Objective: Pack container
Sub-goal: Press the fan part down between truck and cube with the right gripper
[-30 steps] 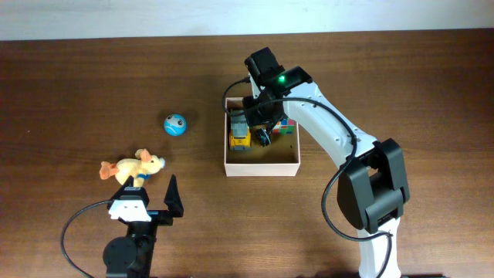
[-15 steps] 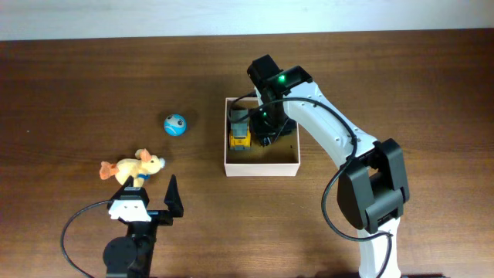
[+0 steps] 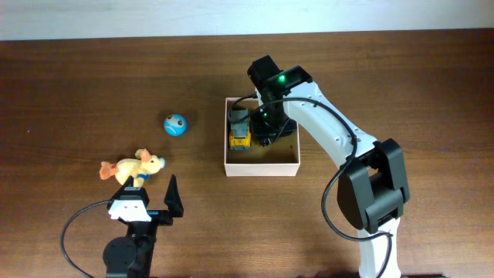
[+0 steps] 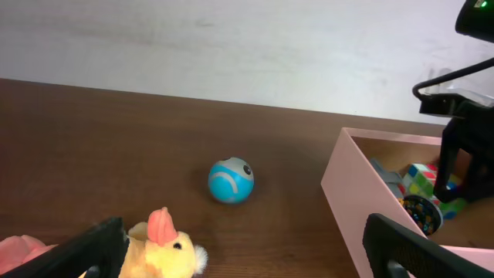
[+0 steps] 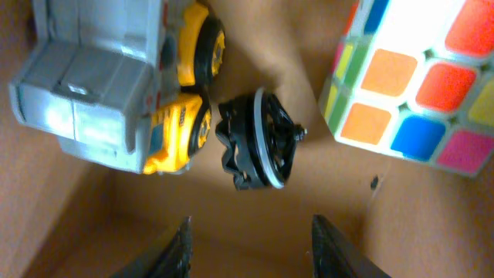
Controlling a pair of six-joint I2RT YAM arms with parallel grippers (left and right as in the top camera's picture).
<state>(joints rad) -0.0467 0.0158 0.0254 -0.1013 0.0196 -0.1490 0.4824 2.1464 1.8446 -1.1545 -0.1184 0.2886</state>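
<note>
From overhead, your right gripper (image 3: 267, 130) sits inside the square, shallow cardboard container (image 3: 262, 168), white outside and tan inside, at mid-tabletop (image 3: 401, 77). Compared with a second ago it has shifted and now hides the multicoloured puzzle cube (image 5: 417, 85); nothing has changed over the last half second. The grey-and-yellow toy truck (image 3: 240, 133) lies by the box's left wall, and the blue ball (image 3: 175, 123) and yellow plush chick (image 3: 133, 167) have not moved. In the left wrist view, your left gripper (image 4: 247, 262) has its jaws spread wide and empty in front of the chick. In the right wrist view, the jaws are parted, holding nothing, near a black ribbed wheel (image 5: 258, 139) lying between truck and cube.
</note>
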